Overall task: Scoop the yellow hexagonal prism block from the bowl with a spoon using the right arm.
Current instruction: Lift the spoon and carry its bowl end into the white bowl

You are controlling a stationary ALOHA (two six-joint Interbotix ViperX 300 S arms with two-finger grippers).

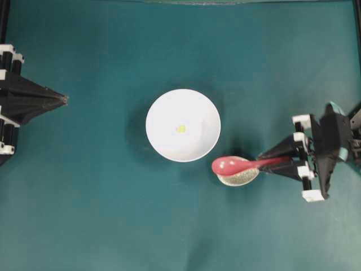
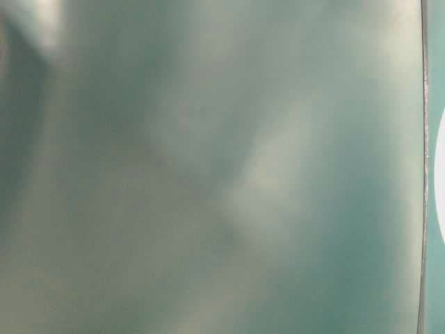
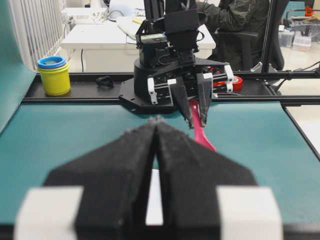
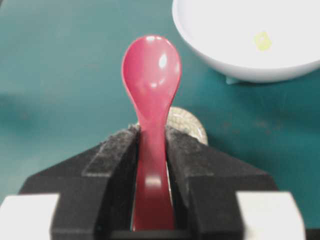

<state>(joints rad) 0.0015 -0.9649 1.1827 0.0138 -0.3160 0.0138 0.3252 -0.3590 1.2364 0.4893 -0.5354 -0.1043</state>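
The white bowl [image 1: 163, 113] sits mid-table with the tiny yellow hexagonal prism block [image 1: 181, 129] near its centre. To its lower right, my right gripper [image 1: 262, 164] is shut on the handle of the pink-red spoon [image 1: 234, 165], whose scoop points left toward the bowl. In the right wrist view the spoon [image 4: 151, 70] runs straight out from between the fingers of the right gripper [image 4: 151, 132]. The bowl [image 4: 240, 70] and block [image 4: 262, 40] lie ahead to the right. My left gripper [image 1: 64, 100] rests shut at the far left, holding nothing.
A small speckled dish [image 1: 241, 178] lies under the spoon's scoop; I cannot tell whether they touch. Beyond the table's black rail [image 3: 75, 92] stands a yellow pot with a blue lid [image 3: 54, 75]. The table-level view is a teal blur.
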